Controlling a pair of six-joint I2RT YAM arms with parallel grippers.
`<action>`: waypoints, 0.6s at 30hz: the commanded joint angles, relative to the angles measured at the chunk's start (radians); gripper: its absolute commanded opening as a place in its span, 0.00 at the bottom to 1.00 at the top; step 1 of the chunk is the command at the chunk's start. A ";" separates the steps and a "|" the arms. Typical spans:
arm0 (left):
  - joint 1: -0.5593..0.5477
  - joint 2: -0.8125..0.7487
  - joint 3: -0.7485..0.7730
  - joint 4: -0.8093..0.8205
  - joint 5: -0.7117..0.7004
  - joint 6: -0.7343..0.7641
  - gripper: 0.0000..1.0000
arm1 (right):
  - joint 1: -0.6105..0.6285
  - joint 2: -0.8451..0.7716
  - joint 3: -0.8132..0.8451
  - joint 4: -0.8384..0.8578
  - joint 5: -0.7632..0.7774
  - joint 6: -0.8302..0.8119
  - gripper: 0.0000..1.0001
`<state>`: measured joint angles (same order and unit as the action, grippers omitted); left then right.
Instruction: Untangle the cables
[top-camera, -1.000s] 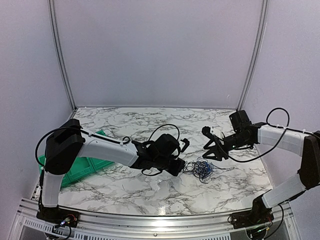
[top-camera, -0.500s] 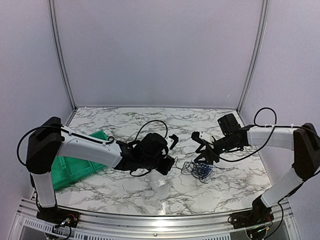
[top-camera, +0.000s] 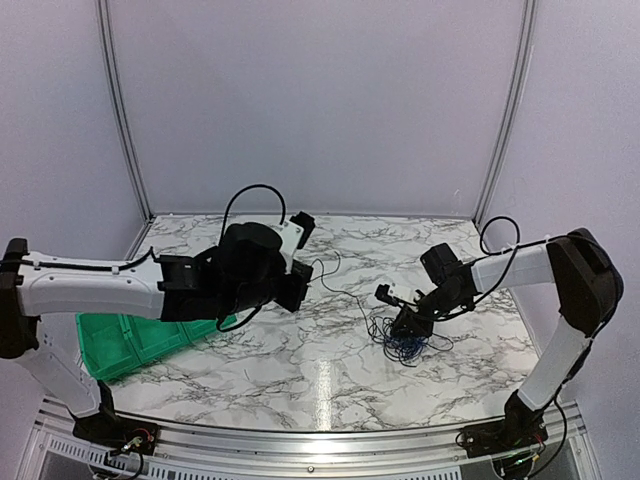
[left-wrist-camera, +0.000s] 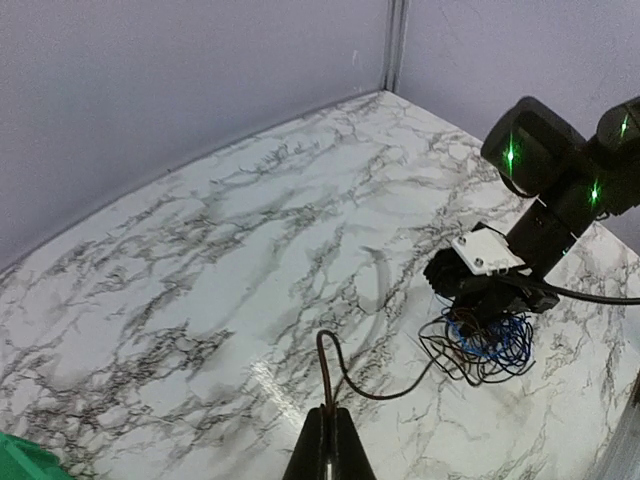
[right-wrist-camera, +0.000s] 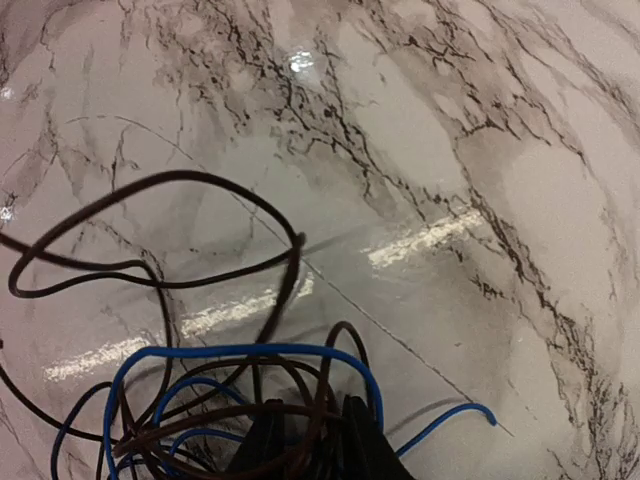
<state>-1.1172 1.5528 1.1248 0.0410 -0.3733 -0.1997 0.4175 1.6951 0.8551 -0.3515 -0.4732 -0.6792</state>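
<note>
Left gripper (left-wrist-camera: 328, 448): closed on one dark strand (left-wrist-camera: 337, 368) of the cables (left-wrist-camera: 485, 345); tangle laid to the right on marble table (left-wrist-camera: 200, 250). Right gripper (right-wrist-camera: 312, 445): jaws narrowed, sunk into tangle; hold cannot be told.

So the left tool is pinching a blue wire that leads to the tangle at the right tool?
Not blue: the left wrist view shows the left tool pinching a black wire; it does lead to the tangle at the right tool.

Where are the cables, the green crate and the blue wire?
cables (top-camera: 402, 342): overhead view, heap's middle.
green crate (top-camera: 125, 345): overhead view, inner wall.
blue wire (right-wrist-camera: 250, 349): right wrist view, loop's top.
</note>
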 joint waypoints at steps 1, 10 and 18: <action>0.005 -0.154 0.045 -0.120 -0.167 0.123 0.00 | 0.010 0.017 0.033 -0.007 0.104 0.010 0.21; 0.009 -0.309 0.114 -0.162 -0.196 0.242 0.00 | 0.009 -0.021 0.034 0.017 0.153 0.027 0.17; 0.008 -0.270 0.109 -0.180 -0.077 0.215 0.00 | -0.021 -0.125 0.066 -0.020 0.138 0.031 0.20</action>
<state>-1.1126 1.2499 1.2346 -0.0971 -0.5266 0.0078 0.4114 1.6527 0.8707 -0.3450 -0.3378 -0.6575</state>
